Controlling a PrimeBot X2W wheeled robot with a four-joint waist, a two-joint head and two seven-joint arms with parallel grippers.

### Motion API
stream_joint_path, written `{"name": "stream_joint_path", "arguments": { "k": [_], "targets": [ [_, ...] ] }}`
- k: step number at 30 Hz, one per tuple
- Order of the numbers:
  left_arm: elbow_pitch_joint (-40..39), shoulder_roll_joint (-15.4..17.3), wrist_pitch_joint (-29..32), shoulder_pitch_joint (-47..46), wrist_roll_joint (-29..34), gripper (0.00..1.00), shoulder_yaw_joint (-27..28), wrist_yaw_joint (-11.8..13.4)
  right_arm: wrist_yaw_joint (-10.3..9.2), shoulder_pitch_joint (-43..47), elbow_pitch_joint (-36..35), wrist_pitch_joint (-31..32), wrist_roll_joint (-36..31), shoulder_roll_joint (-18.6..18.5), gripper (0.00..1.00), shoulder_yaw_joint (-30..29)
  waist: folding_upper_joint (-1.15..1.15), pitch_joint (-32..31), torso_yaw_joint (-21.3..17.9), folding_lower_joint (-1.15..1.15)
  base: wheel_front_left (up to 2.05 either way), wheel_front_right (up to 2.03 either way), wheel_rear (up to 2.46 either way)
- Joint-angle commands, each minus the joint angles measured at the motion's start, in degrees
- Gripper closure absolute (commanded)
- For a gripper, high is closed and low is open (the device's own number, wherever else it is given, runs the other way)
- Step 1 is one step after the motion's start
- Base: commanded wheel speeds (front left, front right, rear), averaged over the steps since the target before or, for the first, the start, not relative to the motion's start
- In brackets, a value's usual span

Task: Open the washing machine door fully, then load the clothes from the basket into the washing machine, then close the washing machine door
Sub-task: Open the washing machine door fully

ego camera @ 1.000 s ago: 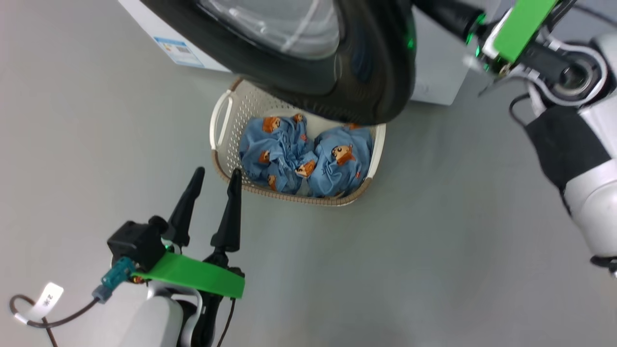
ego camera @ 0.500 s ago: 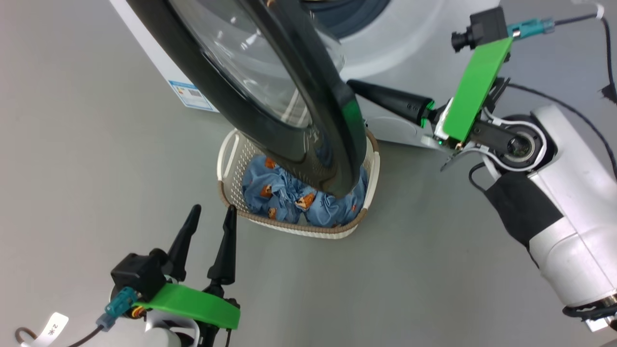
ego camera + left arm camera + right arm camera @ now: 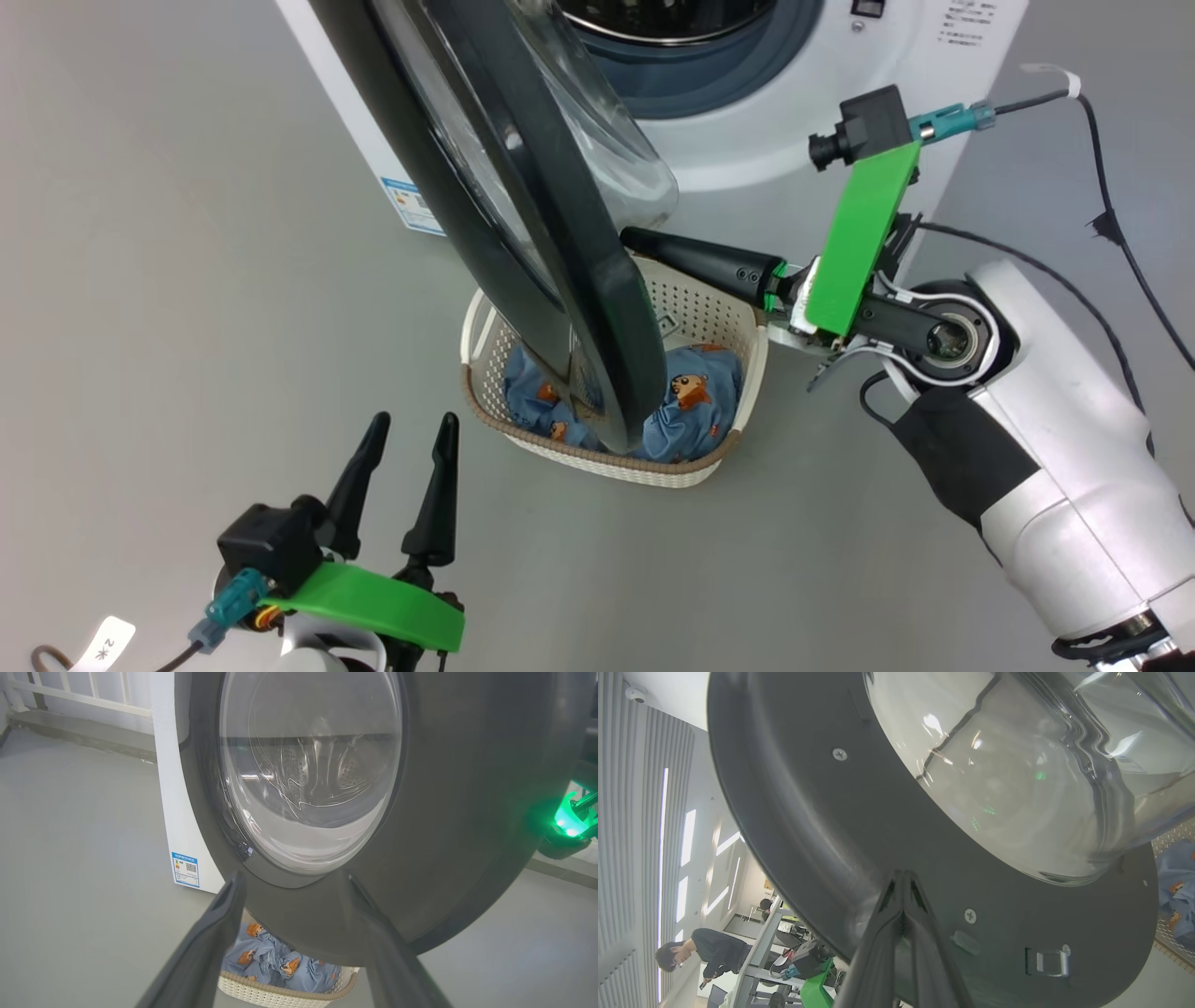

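Note:
The white washing machine stands at the top of the head view, its steel drum exposed. The washing machine door hangs swung out, nearly edge-on, over the basket. The blue printed clothes lie in the basket, partly hidden by the door. My right gripper is shut, its tips against the door's inner black rim; the right wrist view shows the shut gripper there. My left gripper stands open near the basket's front left, holding nothing; its view faces the door's outer glass.
A blue label sticker marks the machine's side. The door's metal latch sits on the inner rim. Grey floor stretches around the basket. A person stands far off by a metal rack. A white railing lines the back.
The head camera has shifted, bringing the machine's front into view. The door has swung further out, now nearly edge-on, with the shut right gripper against its inner side. The left gripper stays open.

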Motion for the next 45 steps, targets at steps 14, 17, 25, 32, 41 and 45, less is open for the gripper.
{"name": "stream_joint_path", "arguments": {
  "k": [14,17,25,32,41,45],
  "targets": [
    [-1.1,1.1,-0.4,0.9,0.7,0.00,1.8,-0.1,0.09,2.7,-1.8,0.4,0.3,4.6,1.00,2.1,0.00,-1.5,1.8,0.00,0.00,0.00,0.00],
    [-0.9,1.1,-0.4,0.8,1.0,0.00,2.3,-0.1,0.09,3.2,-1.9,0.1,0.5,4.7,1.00,1.7,0.00,-1.9,1.3,0.00,0.00,0.00,0.00],
    [0.1,1.6,-0.4,0.1,2.3,0.00,3.3,-0.1,0.09,5.4,-3.3,-2.3,-0.5,3.1,0.80,0.4,0.00,-3.5,-2.2,0.00,0.00,0.00,0.00],
    [0.1,3.2,-0.4,0.4,2.5,0.00,4.1,-0.1,0.09,8.7,-5.0,-4.7,-1.1,0.5,0.00,-0.6,0.00,-4.9,-4.7,0.00,0.00,0.00,0.00],
    [-0.6,5.0,-0.4,2.4,2.4,0.00,5.6,-0.1,0.09,15.0,-7.0,-9.1,-2.0,-3.1,0.00,-1.4,0.00,-7.1,-8.6,0.00,0.00,0.00,0.00],
    [-0.9,5.6,-0.4,3.3,2.2,0.00,6.2,-0.1,0.09,17.6,-7.8,-11.7,-3.4,-5.1,0.00,-0.9,0.00,-8.1,-10.4,0.00,0.00,0.00,0.00]
  ]
}}
